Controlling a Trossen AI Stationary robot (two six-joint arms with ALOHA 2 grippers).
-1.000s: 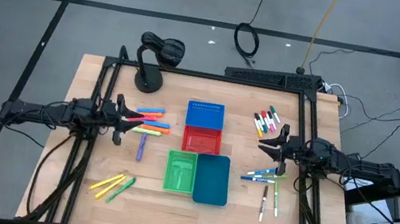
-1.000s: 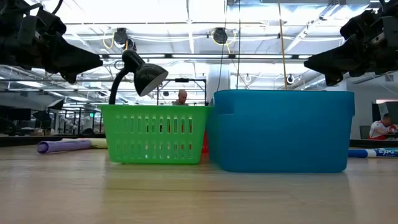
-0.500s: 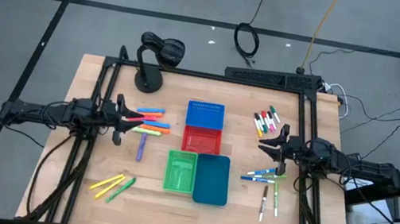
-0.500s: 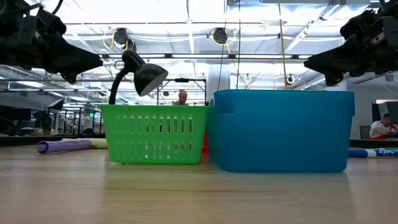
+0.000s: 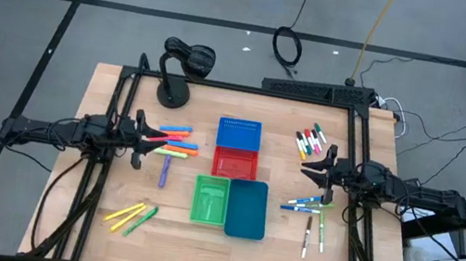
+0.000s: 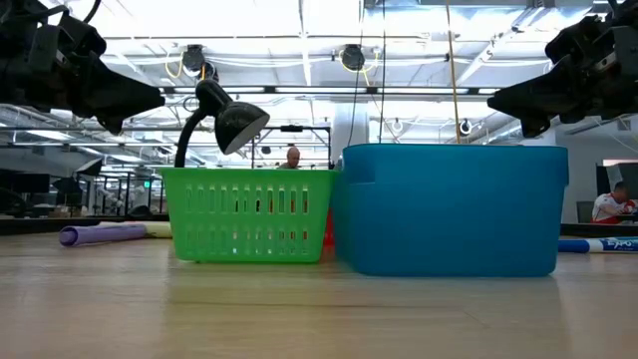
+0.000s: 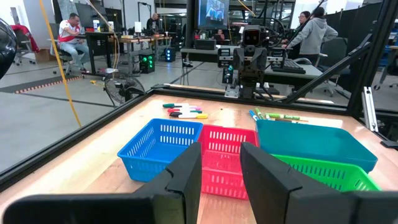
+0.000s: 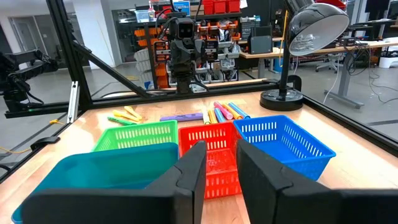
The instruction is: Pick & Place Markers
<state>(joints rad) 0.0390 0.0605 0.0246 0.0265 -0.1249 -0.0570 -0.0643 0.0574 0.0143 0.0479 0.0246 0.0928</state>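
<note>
Markers lie flat in loose groups on the wooden table. On the left are orange, blue, pink, yellow and green ones (image 5: 175, 140), a purple one (image 5: 165, 171) and yellow and green ones (image 5: 131, 217). On the right are a mixed cluster (image 5: 310, 143) and white-bodied ones (image 5: 311, 216). My left gripper (image 5: 142, 140) hovers at the left side, just left of the orange and pink group, its fingers a little apart (image 7: 222, 180). My right gripper (image 5: 311, 173) hovers at the right side between the two right groups, also slightly open (image 8: 221, 174). Neither holds anything.
Four small bins stand mid-table: blue (image 5: 239, 134), red (image 5: 235, 163), green (image 5: 210, 200) and teal (image 5: 246, 209). A black desk lamp (image 5: 178, 66) stands at the far left corner. Black frame rails run along the table's left and right sides. Bare wood lies along the near edge.
</note>
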